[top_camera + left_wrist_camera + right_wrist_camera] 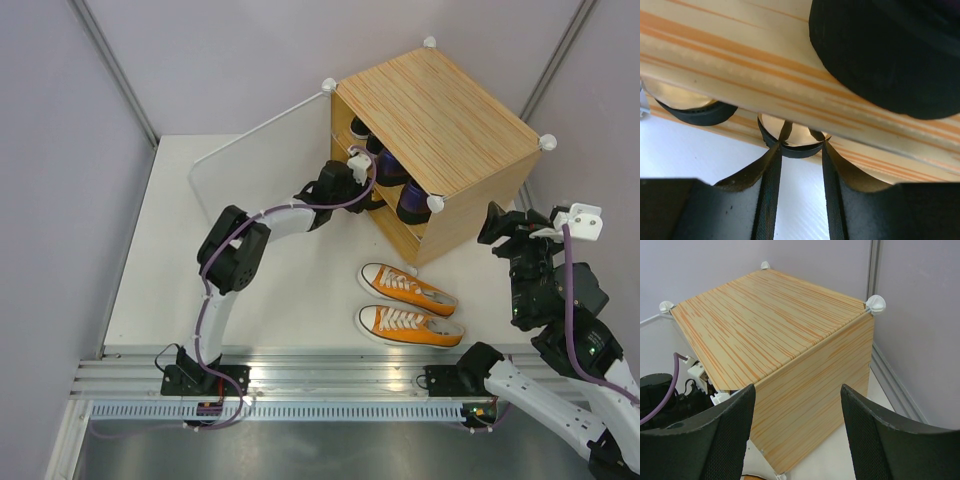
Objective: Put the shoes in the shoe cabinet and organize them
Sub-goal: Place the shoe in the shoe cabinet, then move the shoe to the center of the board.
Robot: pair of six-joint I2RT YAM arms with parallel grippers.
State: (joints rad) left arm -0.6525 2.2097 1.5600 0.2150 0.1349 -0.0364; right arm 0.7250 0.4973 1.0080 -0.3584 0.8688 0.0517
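Worktop (pixel 290 290): white, carries everything.

Shoe cabinet (pixel 440 110): stands at the far right of the worktop, striped wooden top up, open front facing the left arm. Its white translucent door (pixel 260 150) is swung wide open to the left.

Left arm (pixel 225 260): stretched from its base to the cabinet front, wrist at the opening. Right arm (pixel 560 300): raised near the cabinet's right side, not touching it.

Orange sneakers (pixel 408 288): a pair, side by side on the worktop just in front of the cabinet, toes pointing left, outside it.

Purple loafer (pixel 411 200): glossy, on the inner shelf at the front edge; more dark footwear sits further along that shelf, type not clear from above. In the left wrist view a dark rounded shoe (pixel 885 55) rests on the inner shelf (pixel 740 65); which pair it belongs to I cannot tell.

Right gripper (pixel 797 432): jaws wide apart, nothing between them, cabinet side beyond.

Left gripper (pixel 801 136): jaws opening, tips letting go of the black-rimmed end of a gold pump (pixel 796 131) below the shelf, in the lower compartment. A second gold pump (pixel 675 95) lies to its left, apart from it.

Corner knobs (pixel 546 141): white, round, one at each visible top corner.
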